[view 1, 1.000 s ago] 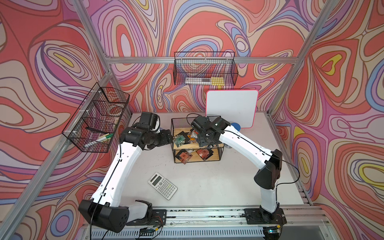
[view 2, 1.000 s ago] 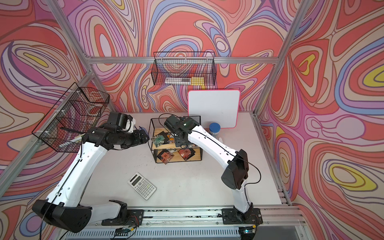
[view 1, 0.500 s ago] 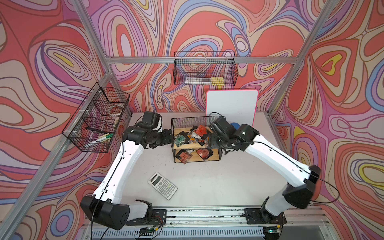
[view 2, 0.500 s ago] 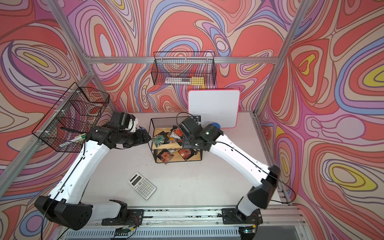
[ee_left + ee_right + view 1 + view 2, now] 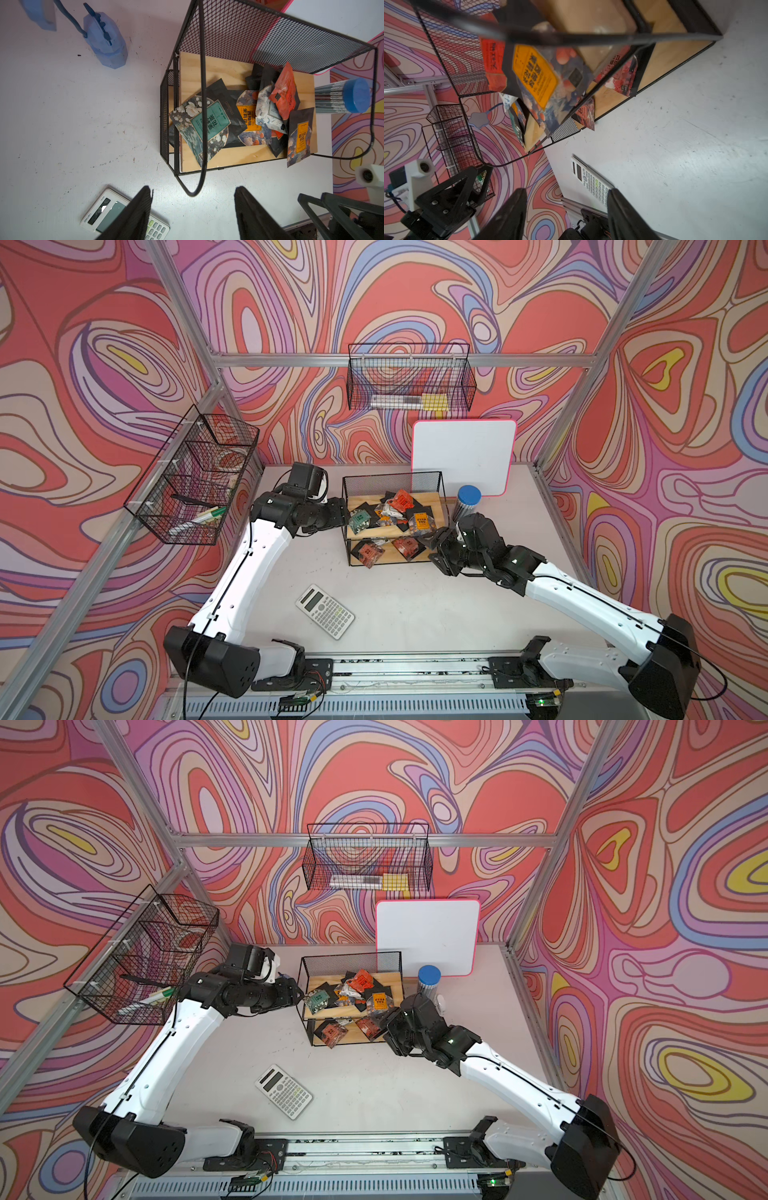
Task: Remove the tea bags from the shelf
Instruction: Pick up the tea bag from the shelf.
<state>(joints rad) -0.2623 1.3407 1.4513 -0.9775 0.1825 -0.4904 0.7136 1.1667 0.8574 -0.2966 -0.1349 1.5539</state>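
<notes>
Several tea bags are lying heaped on the upper board of the shelf, and a few more are sitting on its lower board, one red sachet poking out past the front edge. Just beside the shelf's left end the left gripper is hovering, its jaws standing apart and empty. At the front right corner the right gripper is hovering, jaws likewise apart, gripping nothing. Nearer the arm bases, a calculator is lying on the table.

The orange-labelled tea bag reads 西柚味; the calculator bears "deli" at its corner.
</notes>
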